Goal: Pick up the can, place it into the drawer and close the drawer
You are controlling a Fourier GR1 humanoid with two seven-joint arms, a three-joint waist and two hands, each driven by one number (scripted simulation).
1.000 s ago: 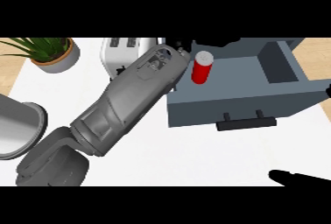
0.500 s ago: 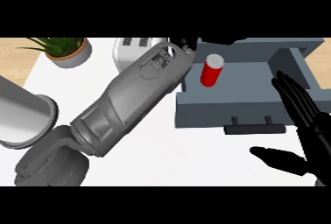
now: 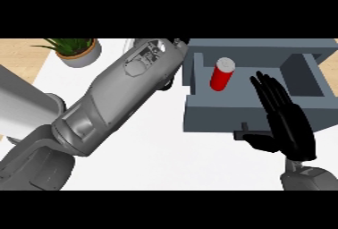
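Can [image 3: 222, 74]: red, upright, long axis vertical, standing inside the open drawer [image 3: 310, 112]. Right hand [image 3: 284, 120]: fingers straight, pressed together, holding nothing, over the drawer front, just right of the can; nearer hand for pushing the drawer shut. Left hand: hidden behind its forearm; fingers cannot be told. Tabletop [image 3: 171, 156]: white

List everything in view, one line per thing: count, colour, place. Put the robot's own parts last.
can: one, red with a pale top, upright inside the open drawer.
drawer: one, grey-blue, pulled open, upper right.
potted plant: one, green leaves in a grey pot, upper left.
cylinder: one, grey, left edge.
counter: one, white.
left forearm: one, grey, runs diagonally toward the drawer; its hand is hidden.
right hand: one, black, fingers straight, over the drawer's front.
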